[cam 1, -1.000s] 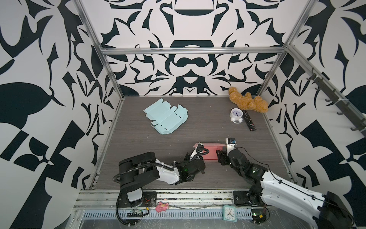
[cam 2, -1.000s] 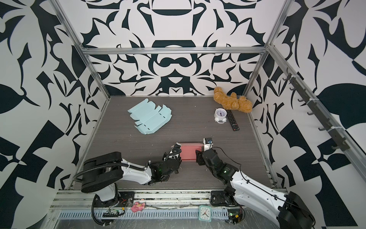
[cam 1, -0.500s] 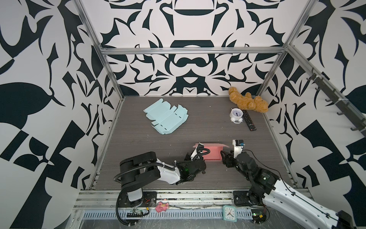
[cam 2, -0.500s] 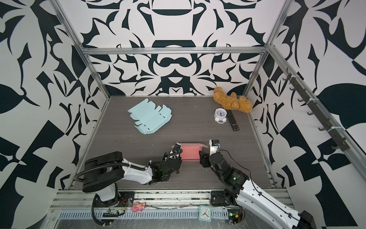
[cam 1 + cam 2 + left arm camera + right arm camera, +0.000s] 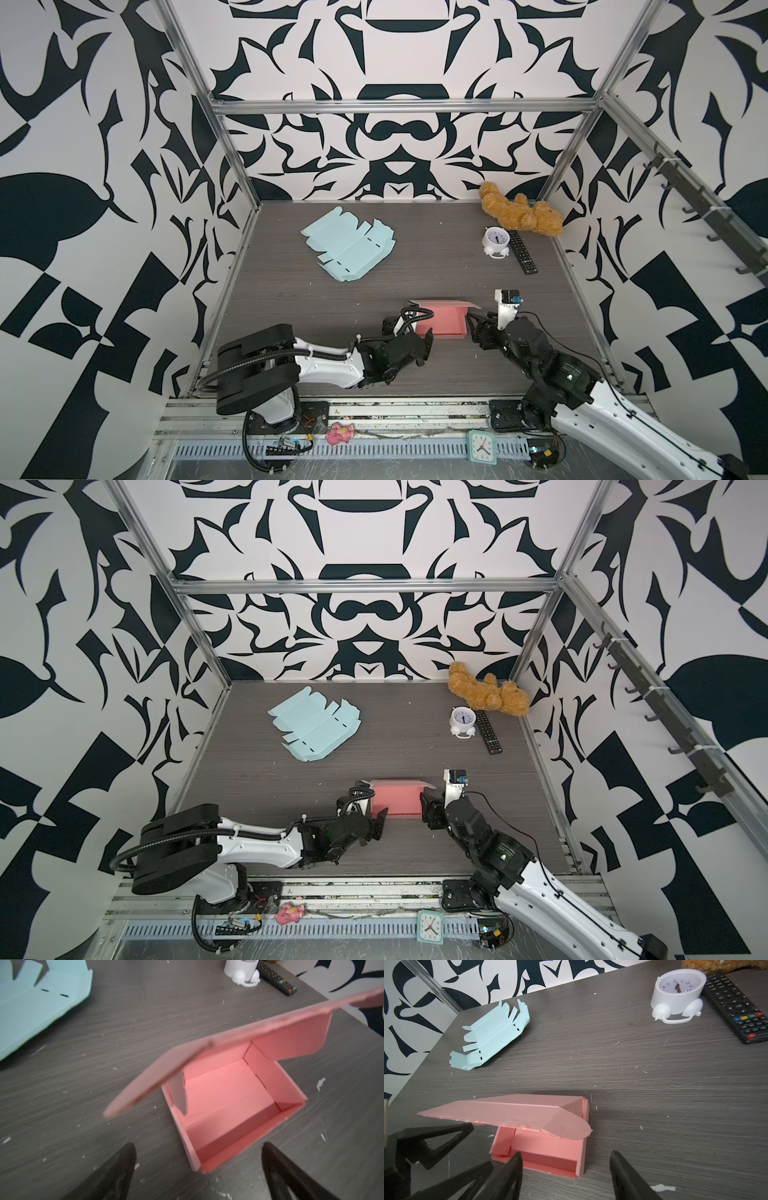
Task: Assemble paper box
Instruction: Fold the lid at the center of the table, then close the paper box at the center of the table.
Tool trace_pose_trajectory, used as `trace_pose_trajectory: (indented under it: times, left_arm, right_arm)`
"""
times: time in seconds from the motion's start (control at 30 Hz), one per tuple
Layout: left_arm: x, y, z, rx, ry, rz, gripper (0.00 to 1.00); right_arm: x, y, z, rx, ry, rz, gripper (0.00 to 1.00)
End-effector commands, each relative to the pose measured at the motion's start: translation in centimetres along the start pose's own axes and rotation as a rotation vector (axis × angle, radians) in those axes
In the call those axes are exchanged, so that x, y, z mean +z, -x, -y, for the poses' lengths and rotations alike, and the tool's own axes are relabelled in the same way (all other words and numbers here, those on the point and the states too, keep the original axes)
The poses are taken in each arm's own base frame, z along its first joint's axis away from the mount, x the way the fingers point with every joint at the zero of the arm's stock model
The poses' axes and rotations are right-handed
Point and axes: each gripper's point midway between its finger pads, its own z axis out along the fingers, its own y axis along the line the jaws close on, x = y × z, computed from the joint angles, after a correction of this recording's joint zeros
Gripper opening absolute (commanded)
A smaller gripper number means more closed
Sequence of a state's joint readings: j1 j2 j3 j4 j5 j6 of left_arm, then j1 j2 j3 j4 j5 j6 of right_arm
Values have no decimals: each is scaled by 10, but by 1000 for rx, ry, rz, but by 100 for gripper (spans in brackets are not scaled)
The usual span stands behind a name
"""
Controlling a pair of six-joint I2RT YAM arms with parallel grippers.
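Nearest the viewer, the left gripper (image 5: 424, 344) has its jaws spread wide and empty, just off the near left corner of a pink paper box (image 5: 442, 323). The right gripper (image 5: 473, 330) is at the box's right end, jaws parted, gripping nothing. The box stands between them on the grey table (image 5: 415, 270), walls up, lid (image 5: 444, 304) half raised. Farther back on the left lies a flat pale blue box blank (image 5: 349, 249). Far right are a white alarm clock (image 5: 496, 241), a black remote (image 5: 523, 252) and a brown teddy bear (image 5: 519, 214).
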State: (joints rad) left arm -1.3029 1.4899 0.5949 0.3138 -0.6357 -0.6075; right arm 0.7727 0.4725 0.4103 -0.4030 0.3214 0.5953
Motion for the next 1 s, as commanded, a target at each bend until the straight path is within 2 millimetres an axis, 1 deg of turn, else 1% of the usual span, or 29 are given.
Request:
trace_pose_trajectory:
  times: [0.0,0.13,0.23,0.33,0.43,0.5,0.63,0.73,0.87,0.97]
  left_arm:
    - [-19,-26,-6,-47,-21,-159,99]
    - [-44,-17,2,-50,-81,-229,99]
    - [-68,1,9,-11,-121,-278,99]
    - [-87,16,10,17,-137,-322,99]
    - [-100,36,11,17,-161,-320,99]
    - [-107,52,15,20,-189,-276,99]
    - [-113,86,18,-9,-237,-213,100]
    - [-109,104,10,-39,-233,-210,100]
    - [-98,118,-6,-98,-211,-219,99]
    - [-91,126,-18,-130,-190,-210,98]
  right_arm:
    - [-14,24,-7,-16,-8,20,69]
    - [-17,36,-19,-54,12,8,71]
    - [-20,48,-28,-92,18,9,74]
    - [-22,62,-40,-130,44,20,76]
    - [-18,71,-49,-180,46,12,78]
    - [-13,76,-55,-215,50,-1,80]
    - [-5,89,-72,-250,81,-13,82]
    - [4,95,-80,-263,109,-39,82]
    - [19,105,-78,-227,142,-64,83]
    - [26,108,-75,-200,164,-79,83]
